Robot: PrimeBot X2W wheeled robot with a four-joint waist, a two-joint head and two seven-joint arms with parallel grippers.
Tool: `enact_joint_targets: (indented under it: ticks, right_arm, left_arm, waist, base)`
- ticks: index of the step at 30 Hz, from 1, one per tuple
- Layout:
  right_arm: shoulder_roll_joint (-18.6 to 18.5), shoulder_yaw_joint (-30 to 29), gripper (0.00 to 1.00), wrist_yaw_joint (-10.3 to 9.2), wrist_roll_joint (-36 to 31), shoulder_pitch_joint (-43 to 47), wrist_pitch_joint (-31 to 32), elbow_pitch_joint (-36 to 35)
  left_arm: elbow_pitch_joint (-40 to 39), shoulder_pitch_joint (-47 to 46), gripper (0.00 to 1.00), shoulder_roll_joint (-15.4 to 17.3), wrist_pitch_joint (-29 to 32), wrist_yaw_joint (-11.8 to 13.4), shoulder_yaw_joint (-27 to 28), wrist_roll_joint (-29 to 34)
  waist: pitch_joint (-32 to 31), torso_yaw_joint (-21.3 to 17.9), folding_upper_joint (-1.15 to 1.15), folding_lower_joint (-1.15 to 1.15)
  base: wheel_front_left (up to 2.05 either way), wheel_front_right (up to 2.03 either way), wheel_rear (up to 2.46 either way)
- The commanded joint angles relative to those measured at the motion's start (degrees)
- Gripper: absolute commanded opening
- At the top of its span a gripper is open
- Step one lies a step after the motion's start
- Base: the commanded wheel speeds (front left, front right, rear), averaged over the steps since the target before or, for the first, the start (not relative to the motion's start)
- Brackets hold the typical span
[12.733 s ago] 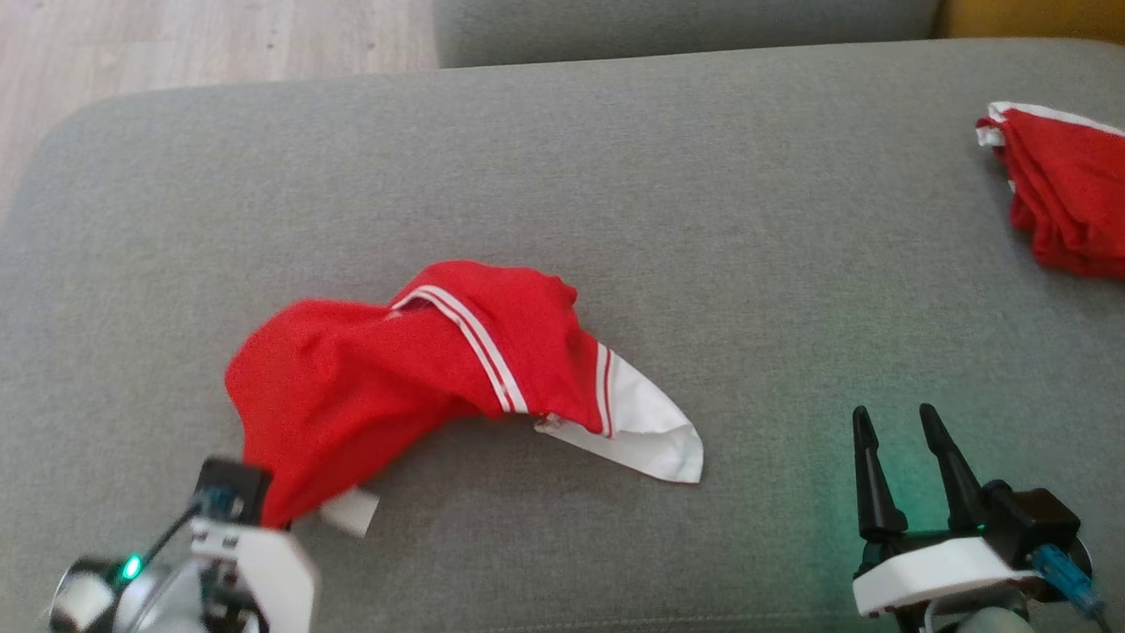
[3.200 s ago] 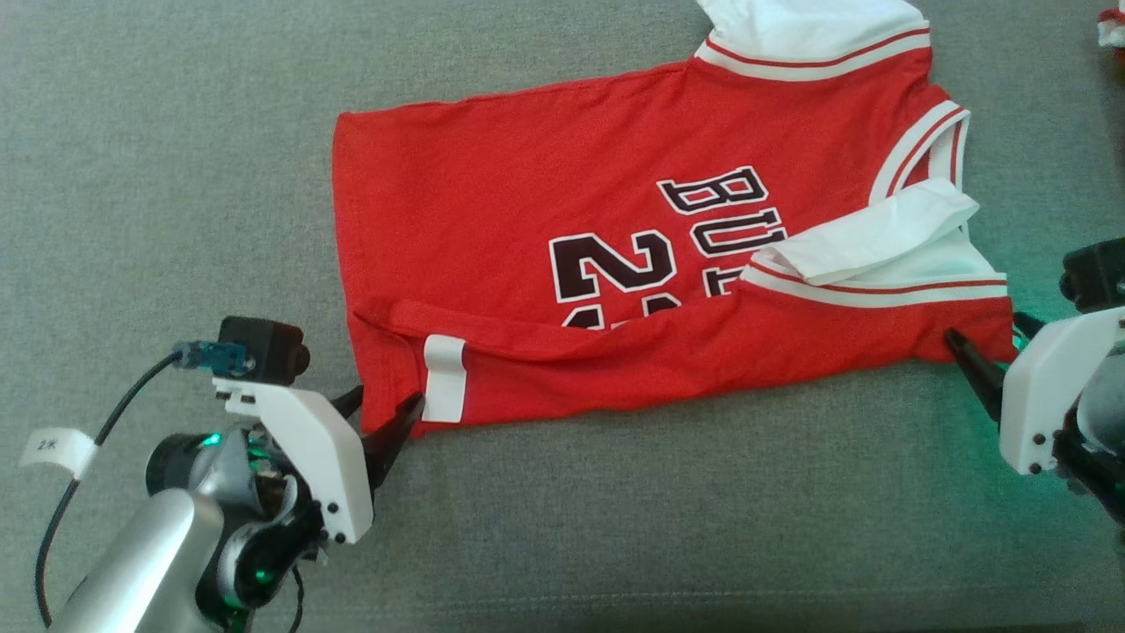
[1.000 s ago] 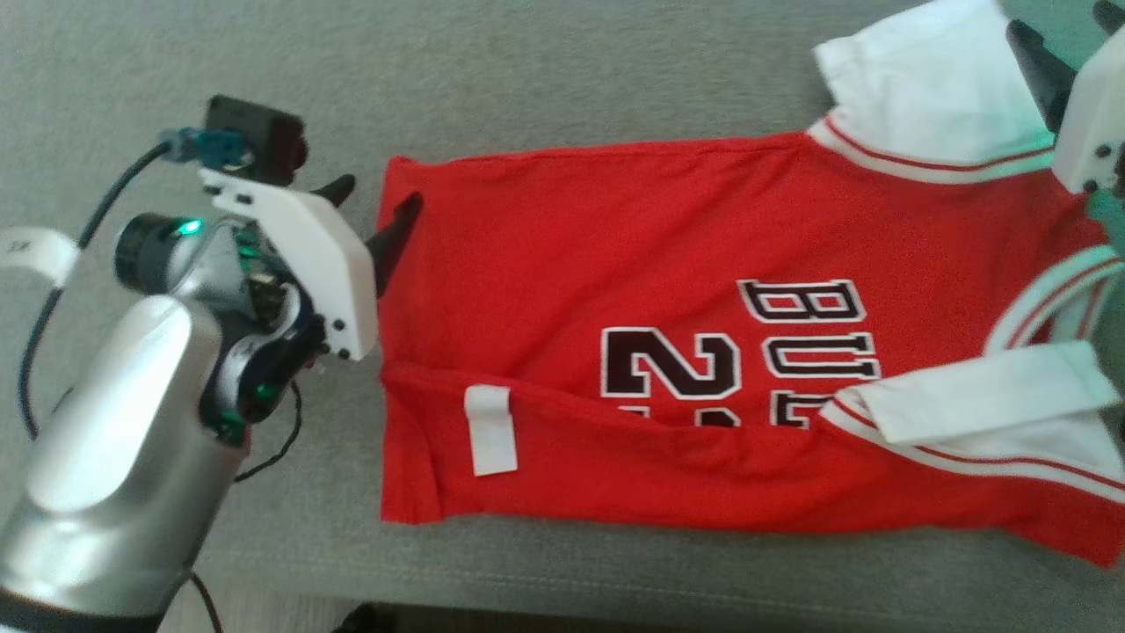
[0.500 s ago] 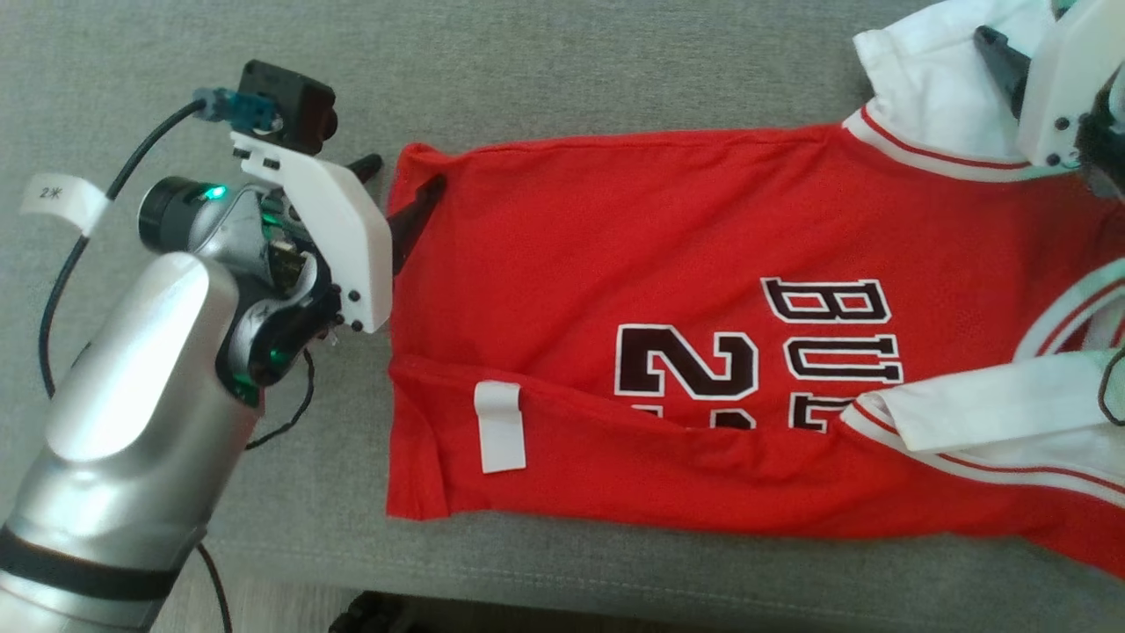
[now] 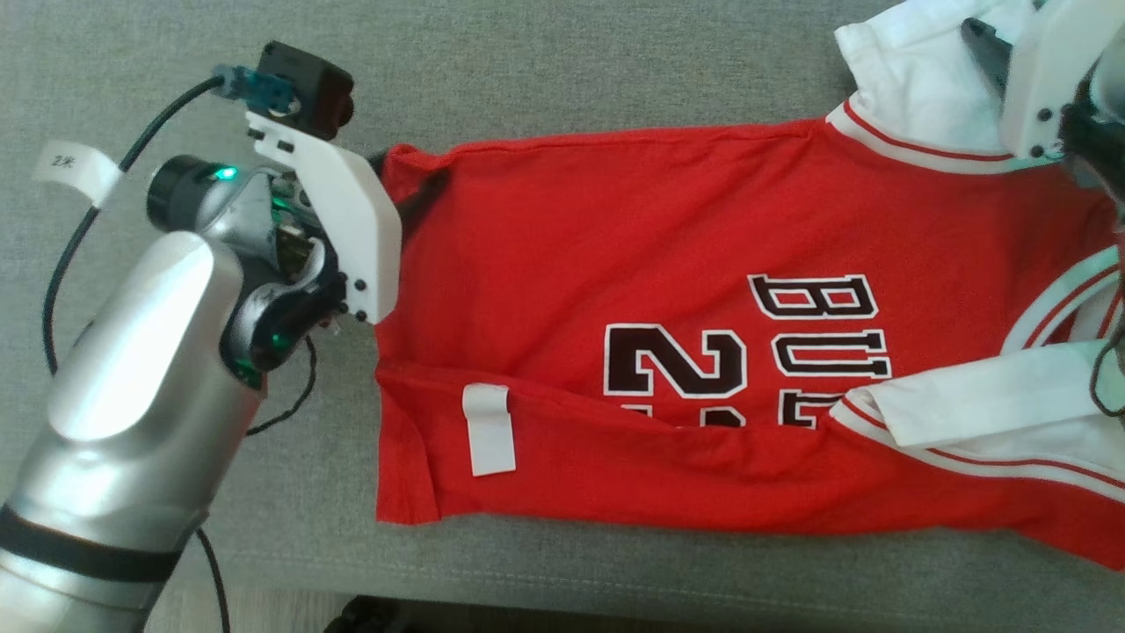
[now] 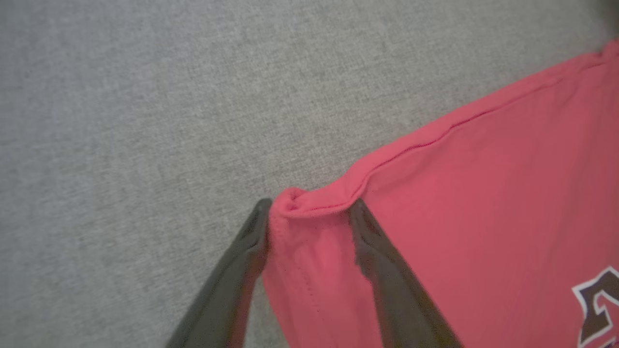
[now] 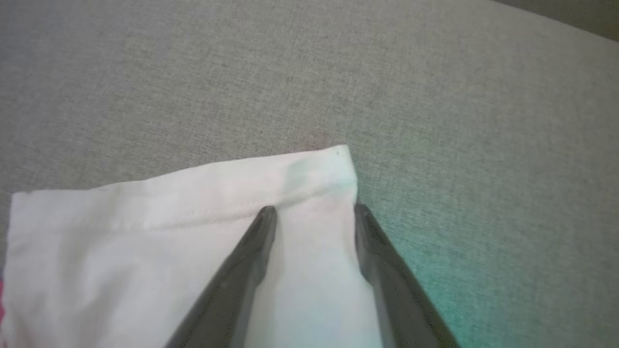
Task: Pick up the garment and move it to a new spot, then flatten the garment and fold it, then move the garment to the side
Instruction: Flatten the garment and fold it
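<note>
At the far hem corner, my left gripper now straddles the red-and-white fabric jersey, fingers apart, not yet pinching. My right gripper likewise straddles the white sleeve. Both just closed in on the jersey, which lies flat on the grey fabric cushion; I judge folding is next.

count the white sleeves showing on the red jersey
2. One white fabric sleeve lies flat at the upper right of the red basketball jersey in the head view; the second sleeve is folded over the front at the lower right, beside the black lettering.
</note>
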Motion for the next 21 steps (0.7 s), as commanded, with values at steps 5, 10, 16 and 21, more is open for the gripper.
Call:
enact_joint_targets:
  ticks: [5, 10, 16, 21]
  right_arm:
    - [1.22, -0.47, 0.0, 0.39, 0.43, -1.82, -4.79, -1.02]
    - [2.61, -3.89, 0.0, 0.39, -1.1, -4.38, -10.86, 0.18]
    - [2.69, -3.79, 0.0, 0.39, 1.14, -4.33, -12.94, -0.74]
    - [-0.66, -1.2, 0.0, 0.39, 5.96, 1.92, -12.74, -7.96]
  left_arm:
    - [-0.69, -2.11, 0.0, 1.63, -1.02, -0.26, 1.82, -0.17]
    - [-0.42, -3.4, 0.0, 2.48, -3.45, 0.87, 3.71, 0.34]
    - [-1.73, -3.16, 0.0, 2.91, -5.53, 1.83, 5.62, -0.44]
    - [-6.03, 0.99, 0.0, 4.09, -7.34, 2.96, 7.12, -1.58]
  waist:
    - [-0.89, -0.24, 0.0, 0.0]
    - [-1.78, -0.95, 0.0, 0.0]
    - [-3.07, -2.16, 0.0, 0.0]
    - [-4.45, -3.5, 0.0, 0.0]
  base:
    - [0.0, 0.0, 0.0]
    - [0.0, 0.0, 0.0]
    - [0.0, 0.0, 0.0]
    - [0.0, 0.0, 0.0]
